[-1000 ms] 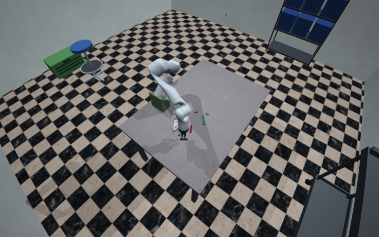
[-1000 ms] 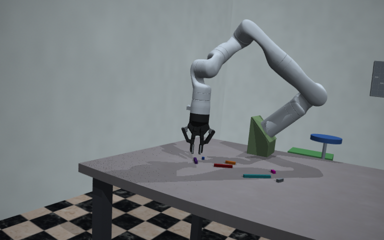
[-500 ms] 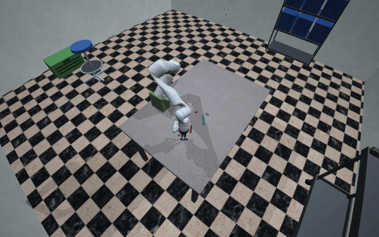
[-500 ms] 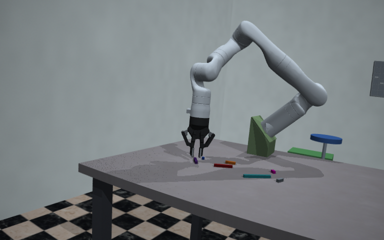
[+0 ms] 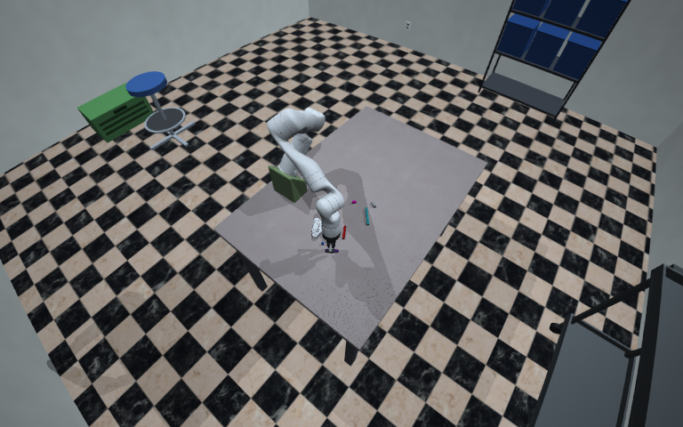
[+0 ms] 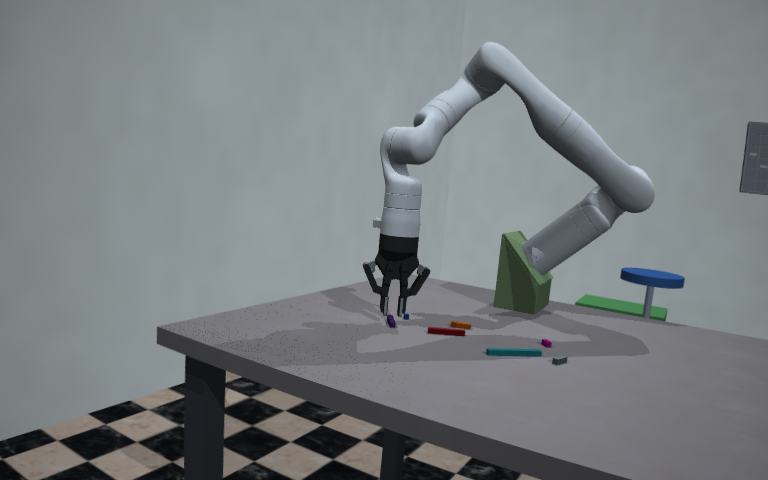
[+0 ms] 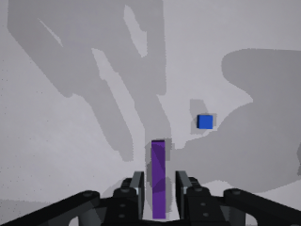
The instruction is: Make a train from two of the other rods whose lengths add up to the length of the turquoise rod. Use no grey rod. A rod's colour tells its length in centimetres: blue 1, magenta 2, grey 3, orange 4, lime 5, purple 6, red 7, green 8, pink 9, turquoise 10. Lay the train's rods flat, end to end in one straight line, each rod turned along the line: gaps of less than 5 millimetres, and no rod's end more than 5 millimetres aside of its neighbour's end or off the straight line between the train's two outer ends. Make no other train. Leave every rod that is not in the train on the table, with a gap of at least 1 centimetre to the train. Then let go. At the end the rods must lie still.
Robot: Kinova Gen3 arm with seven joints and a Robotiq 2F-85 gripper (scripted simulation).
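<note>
The purple rod (image 5: 336, 250) (image 6: 390, 320) (image 7: 160, 169) lies flat on the table (image 5: 403, 150) (image 6: 566, 418) near its left edge. My gripper (image 5: 330, 246) (image 6: 393, 312) (image 7: 159, 184) points straight down just above it. The fingers stand a little apart, one on each side of the rod, with narrow gaps showing in the wrist view. The orange rod (image 6: 460, 324) lies beside the red rod (image 5: 343, 231) (image 6: 446, 331), to the right of the gripper. The turquoise rod (image 5: 366, 215) (image 6: 513, 352) lies farther right.
A small blue rod (image 5: 322, 243) (image 6: 406, 316) (image 7: 205, 122) lies close behind the gripper. A magenta rod (image 5: 353, 201) (image 6: 545, 342) and a grey rod (image 5: 373, 205) (image 6: 559, 360) lie near the turquoise rod's far end. The arm's green base (image 5: 286, 183) (image 6: 518, 274) stands at the table's back edge.
</note>
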